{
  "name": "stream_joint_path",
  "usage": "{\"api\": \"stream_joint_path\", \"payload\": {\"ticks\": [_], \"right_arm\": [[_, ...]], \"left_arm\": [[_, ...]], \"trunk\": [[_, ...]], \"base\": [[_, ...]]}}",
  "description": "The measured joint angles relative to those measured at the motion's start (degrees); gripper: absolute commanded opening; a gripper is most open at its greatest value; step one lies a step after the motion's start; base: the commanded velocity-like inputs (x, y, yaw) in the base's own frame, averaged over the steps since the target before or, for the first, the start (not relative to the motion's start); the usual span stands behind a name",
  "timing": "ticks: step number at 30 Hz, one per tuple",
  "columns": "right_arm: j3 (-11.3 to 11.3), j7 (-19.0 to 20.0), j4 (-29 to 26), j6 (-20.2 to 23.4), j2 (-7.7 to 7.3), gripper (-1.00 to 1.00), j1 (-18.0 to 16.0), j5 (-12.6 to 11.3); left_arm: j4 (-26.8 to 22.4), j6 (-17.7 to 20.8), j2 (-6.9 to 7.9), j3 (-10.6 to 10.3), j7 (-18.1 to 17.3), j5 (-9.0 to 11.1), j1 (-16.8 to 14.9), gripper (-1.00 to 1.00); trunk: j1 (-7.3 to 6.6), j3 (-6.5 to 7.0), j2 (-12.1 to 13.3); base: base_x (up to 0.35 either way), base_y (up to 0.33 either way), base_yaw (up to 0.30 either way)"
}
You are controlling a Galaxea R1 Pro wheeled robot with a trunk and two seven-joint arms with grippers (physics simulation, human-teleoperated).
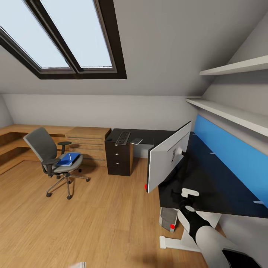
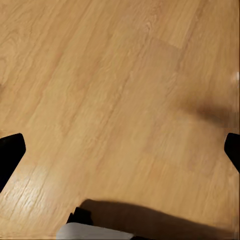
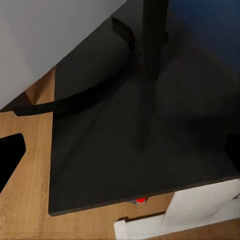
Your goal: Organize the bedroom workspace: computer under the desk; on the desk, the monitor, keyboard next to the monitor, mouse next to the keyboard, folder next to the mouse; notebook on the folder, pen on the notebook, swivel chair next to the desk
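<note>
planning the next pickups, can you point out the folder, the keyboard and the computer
folder (image 1: 68, 159): head view, middle of its blue cover, on the chair seat
keyboard (image 1: 123, 138): head view, centre of its keys
computer (image 1: 168, 219): head view, its silver front, under the desk

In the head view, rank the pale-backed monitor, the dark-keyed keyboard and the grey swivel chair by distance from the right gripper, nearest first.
1. Pale-backed black monitor, on the black desk just beyond the right gripper.
2. Dark-keyed keyboard, at the desk's far end above the drawers.
3. Grey swivel chair, out on the floor to the left.
</note>
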Motion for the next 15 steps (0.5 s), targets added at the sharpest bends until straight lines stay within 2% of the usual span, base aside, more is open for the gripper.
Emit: {"api": "stream_joint_path", "payload": {"ticks": [2, 3, 4, 5, 6, 7, 9, 11, 15], "right_arm": [[-0.04, -0.55, -0.25, 0.11, 0.1, 1.0, -0.02, -0.07], [-0.04, -0.73, -0.35, 0.13, 0.12, 1.0, -0.02, -0.08], [-0.05, -1.0, -0.66, 0.13, 0.13, 1.0, -0.02, -0.06], [-0.04, -1.11, -0.89, 0.13, 0.14, 1.0, -0.02, -0.04], [-0.02, -1.27, -1.75, 0.1, 0.13, 1.0, -0.03, 0.0], [0.14, -0.61, -5.18, 0.0, -0.06, 1.0, -0.02, 0.06], [0.14, 0.18, -6.83, -0.11, -0.14, 1.0, 0.04, 0.05], [0.17, 2.54, -9.58, -0.52, -0.22, 1.0, 0.21, 0.34], [0.16, 3.69, -12.52, -0.67, -0.35, 1.0, 0.47, 0.44]], "left_arm": [[-4.03, 12.43, -0.01, 1.58, 0.05, 0.07, -3.49, 1.0], [-5.42, 15.35, -0.05, 2.4, 0.05, 0.04, -4.36, 1.0], [-8.35, 19.89, -0.21, 4.24, -0.02, -0.02, -5.56, 1.0], [-10.12, 21.84, -0.3, 5.27, -0.07, -0.02, -6.12, 1.0], [-13.78, 24.58, -0.42, 7.31, -0.1, 0.0, -6.74, 1.0], [-20.17, 27.86, -0.53, 10.09, -0.1, 0.01, -7.63, 1.0], [-21.92, 28.47, -0.49, 10.65, -0.11, -0.09, -7.83, 1.0], [-23.65, 28.89, -0.31, 11.21, -0.13, -0.37, -7.76, 1.0], [-27.98, 28.88, 0.25, 11.4, -0.04, -0.56, -5.8, 1.0]], "trunk": [[0.0, 0.01, 0.0], [0.0, 0.0, 0.0], [0.0, 0.01, 0.0], [0.0, 0.0, 0.0], [0.0, 0.01, -0.01], [0.0, 0.01, 0.0], [0.0, 0.0, 0.0], [-0.01, 0.0, -0.01], [-0.01, -0.01, -0.01]], "base": [[0.0, 0.0, 0.0], [0.0, 0.0, 0.0], [0.0, 0.0, 0.0], [0.0, 0.0, 0.0], [0.0, 0.0, 0.0], [0.0, 0.0, 0.0], [0.0, 0.0, 0.0], [0.0, 0.0, 0.0], [0.0, 0.0, 0.0]]}}
